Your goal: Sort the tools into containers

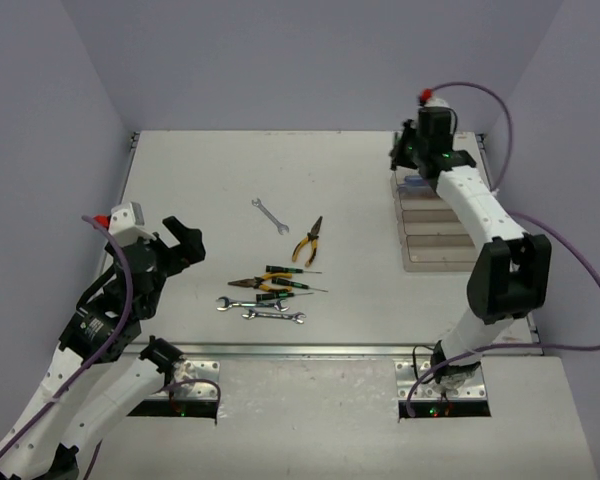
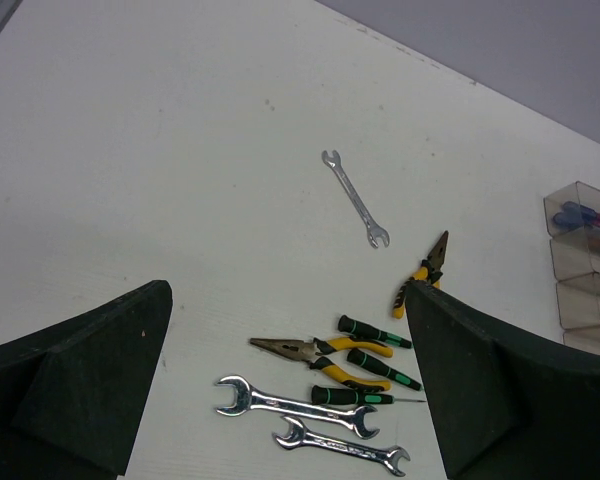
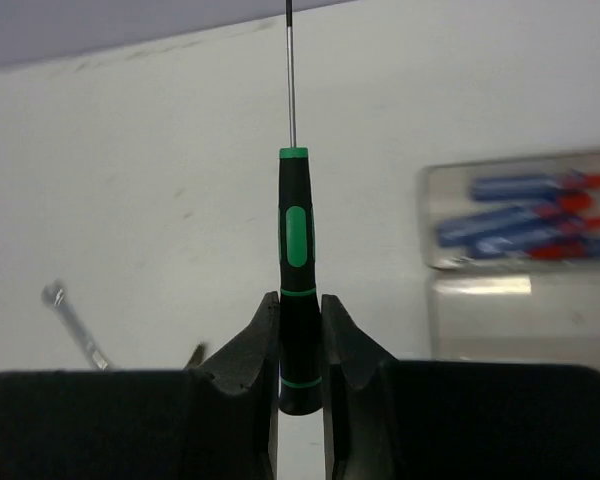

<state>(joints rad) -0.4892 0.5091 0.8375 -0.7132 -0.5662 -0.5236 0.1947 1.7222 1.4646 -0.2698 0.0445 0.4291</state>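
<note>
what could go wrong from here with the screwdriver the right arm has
1. The right fingers pinch the green-and-black screwdriver only near the butt of its handle, so it may pivot or slip in transit.
2. The bin of blue-and-red screwdrivers sits right against the neighbouring bin; a release off-centre could drop it with the wrong kind or across the divider.

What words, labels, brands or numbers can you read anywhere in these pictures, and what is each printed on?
No text can be read.
The black and green screwdriver in the right end effector shows no print.
Any stamps on the wrenches are too small to tell.
The bins show no label.
</note>
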